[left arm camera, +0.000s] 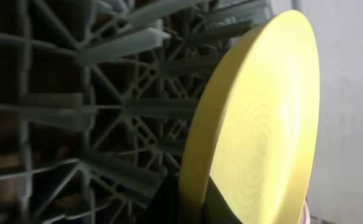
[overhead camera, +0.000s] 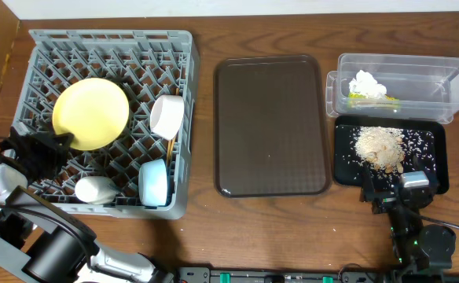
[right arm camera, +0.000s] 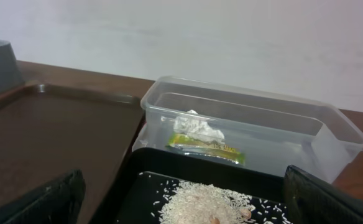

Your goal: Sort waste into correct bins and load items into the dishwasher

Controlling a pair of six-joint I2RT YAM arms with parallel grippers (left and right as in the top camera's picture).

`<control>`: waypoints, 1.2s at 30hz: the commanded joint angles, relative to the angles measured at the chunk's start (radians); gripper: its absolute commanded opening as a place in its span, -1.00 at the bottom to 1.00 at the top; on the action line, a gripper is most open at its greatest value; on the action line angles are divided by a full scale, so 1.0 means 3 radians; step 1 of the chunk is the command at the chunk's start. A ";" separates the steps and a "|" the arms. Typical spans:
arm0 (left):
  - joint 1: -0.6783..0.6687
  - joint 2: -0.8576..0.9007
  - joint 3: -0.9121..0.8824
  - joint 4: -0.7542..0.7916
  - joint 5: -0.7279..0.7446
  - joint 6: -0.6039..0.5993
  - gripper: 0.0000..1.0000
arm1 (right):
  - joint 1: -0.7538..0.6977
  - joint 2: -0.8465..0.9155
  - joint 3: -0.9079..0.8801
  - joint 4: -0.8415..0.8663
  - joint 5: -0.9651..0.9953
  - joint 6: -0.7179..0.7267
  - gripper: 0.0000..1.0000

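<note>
The pale-yellow plate [overhead camera: 92, 112] stands tilted among the pegs of the grey dish rack [overhead camera: 56, 47]. My left gripper [overhead camera: 60, 144] is shut on the plate's lower edge; the left wrist view shows the plate's yellow face at an angle. A white bowl [overhead camera: 167, 115], a light-blue bowl [overhead camera: 154, 182], a white cup [overhead camera: 94, 189] and a chopstick [overhead camera: 169, 148] sit in the rack. The clear tub [overhead camera: 449, 79] holds white tissue [overhead camera: 369, 84] and the green-and-orange wrapper [right arm camera: 205, 147]. The black tray [overhead camera: 438, 134] holds rice grains [overhead camera: 380, 147]. My right gripper [overhead camera: 392, 187] is open and empty at the black tray's near edge.
A dark brown serving tray [overhead camera: 271, 126] lies between the rack and the bins. The bins sit at the right edge of the wooden table. A pale wall stands behind the table in the right wrist view.
</note>
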 commanded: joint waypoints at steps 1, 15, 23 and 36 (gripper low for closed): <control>-0.0010 0.0017 0.0017 -0.0006 0.0209 0.0286 -0.85 | -0.0011 -0.0018 -0.0011 -0.0003 -0.0014 -0.0034 0.98; -0.0355 -0.0289 0.0017 0.0109 -0.0900 0.0401 -0.85 | -0.0011 -0.0018 -0.0011 -0.0003 -0.0014 -0.0034 0.99; -0.0715 -0.0690 0.0017 0.0219 -0.1710 0.0418 -0.85 | -0.0013 -0.0018 -0.0011 -0.0003 -0.0014 -0.0034 0.99; -0.0772 -0.0944 0.0017 0.0346 -0.1841 0.0470 -0.85 | -0.0011 -0.0018 -0.0011 -0.0003 -0.0015 -0.0036 0.99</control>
